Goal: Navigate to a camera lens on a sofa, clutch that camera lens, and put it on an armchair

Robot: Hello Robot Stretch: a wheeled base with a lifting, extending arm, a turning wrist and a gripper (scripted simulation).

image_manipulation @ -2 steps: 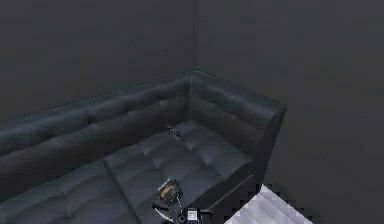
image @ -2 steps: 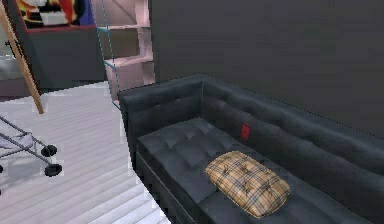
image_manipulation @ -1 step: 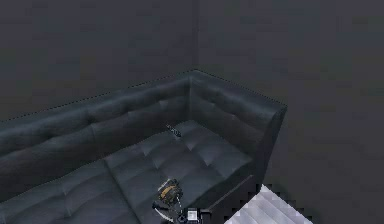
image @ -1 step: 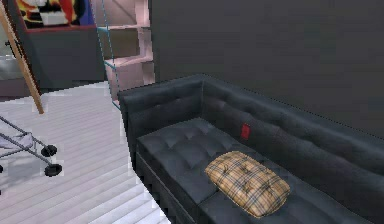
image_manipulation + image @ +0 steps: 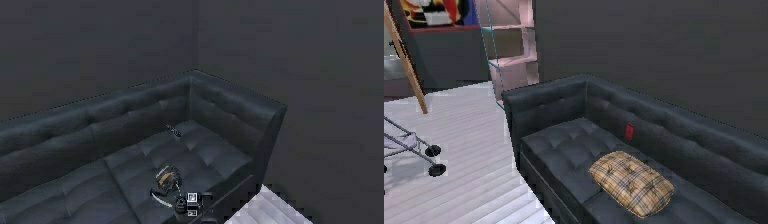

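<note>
A dark tufted sofa (image 5: 564, 140) runs along the forward view's right, and its corner end (image 5: 215, 120) is in the arm side view. My gripper (image 5: 164, 186) reaches in low over the sofa seat, with the two white marker squares (image 5: 190, 201) just right of it. A small round brown and silver thing (image 5: 166, 176), shaped like a lens, sits at the gripper's far end with the seat behind it. I cannot tell whether the gripper holds it. A small dark flat thing (image 5: 175, 130) lies farther back on the seat.
A plaid cushion (image 5: 631, 182) lies on the sofa seat, with a small red thing (image 5: 630, 131) against the backrest. A pale shelf unit (image 5: 512, 40) stands beyond the sofa's arm. A wooden slanted leg (image 5: 409, 60) and a wheeled metal frame (image 5: 414, 150) occupy the left floor.
</note>
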